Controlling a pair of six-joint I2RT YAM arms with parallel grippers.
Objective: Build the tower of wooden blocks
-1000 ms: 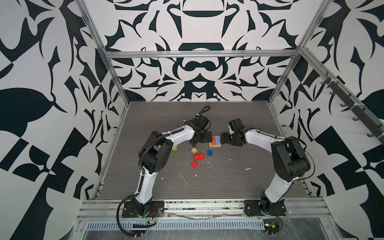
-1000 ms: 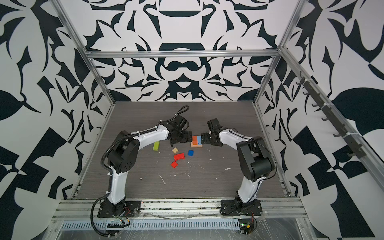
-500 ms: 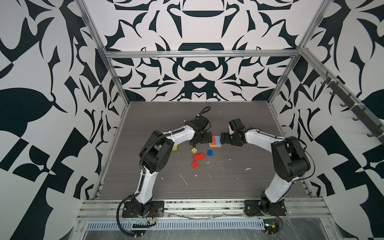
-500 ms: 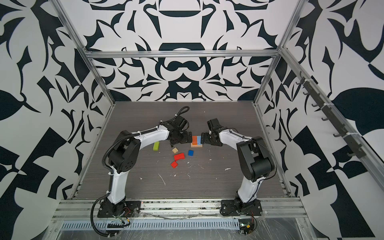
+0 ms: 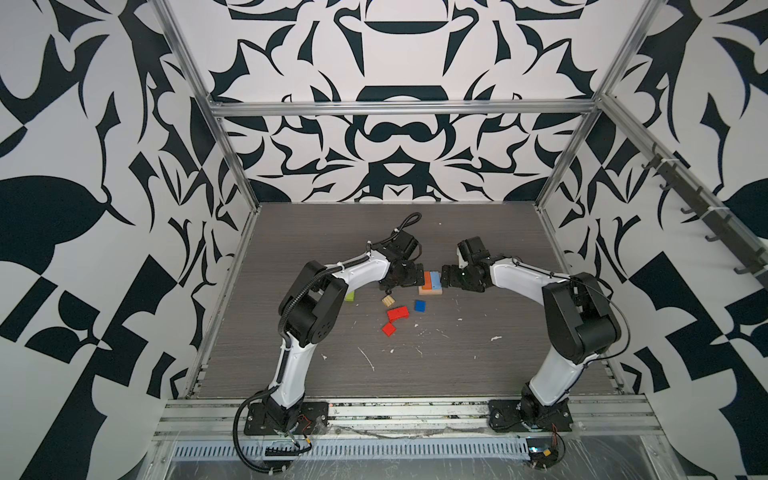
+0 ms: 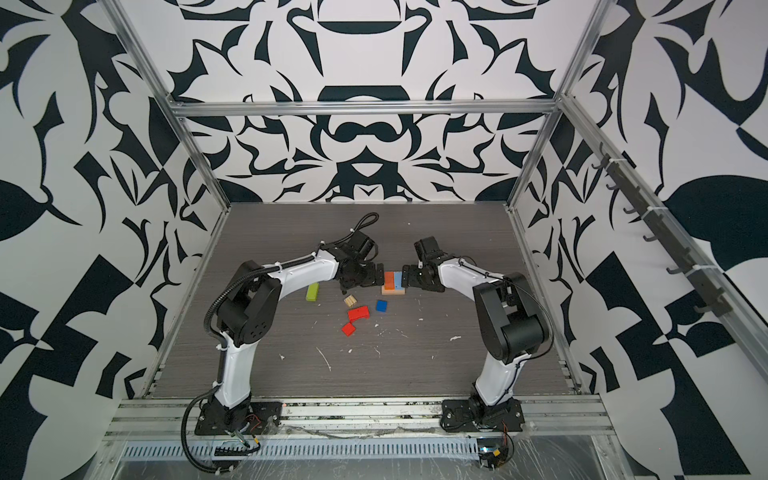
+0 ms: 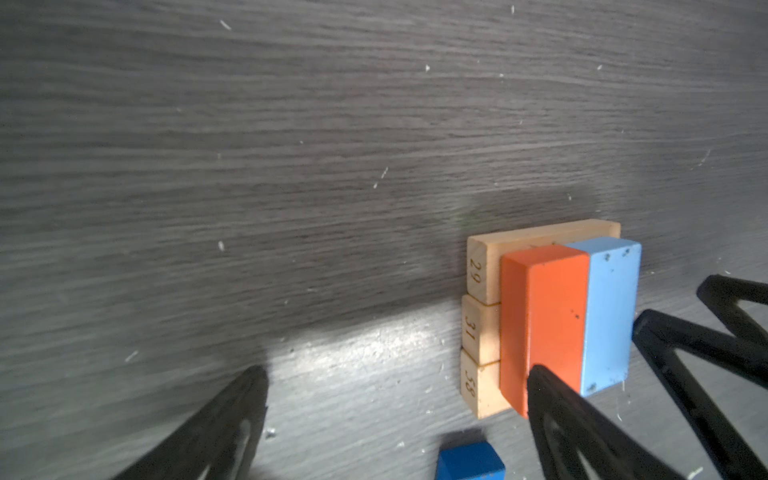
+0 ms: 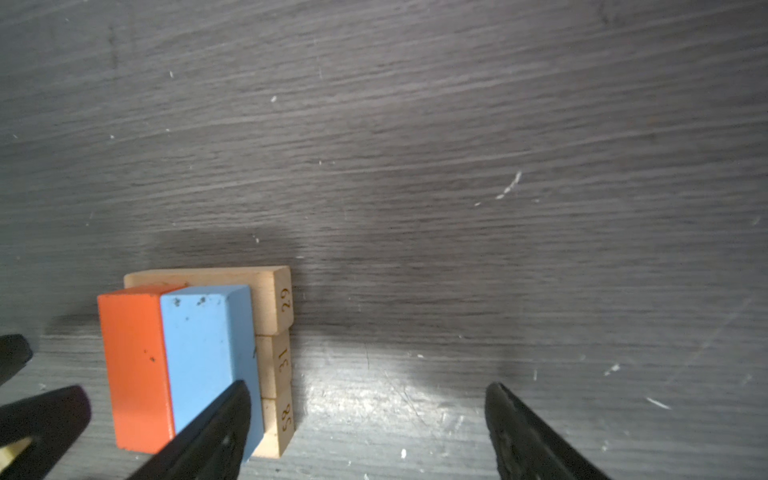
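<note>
Two layers of the tower stand near the middle of the table. Below are three tan blocks side by side. On top, an orange block and a light blue block lie across them.

The left gripper is just beside the orange side, and the right gripper is just beside the light blue side. Both have their fingers spread wide and hold nothing. In each wrist view one finger overlaps an end of the top pair, but I cannot tell if it touches.

I judge that the next step is to fetch a loose block for a third layer. In a top view, all loose blocks lie on the base side of the tower:
- tan cube
- red oblong
- red cube
- blue cube
- lime oblong, further to the left

Most of them are nearer to the left arm, and only the blue cube is about equally near to both. The red oblong lies with its long axis nearly left to right. This crosses the axis of the top pair, so I think it would need little turning.
</note>
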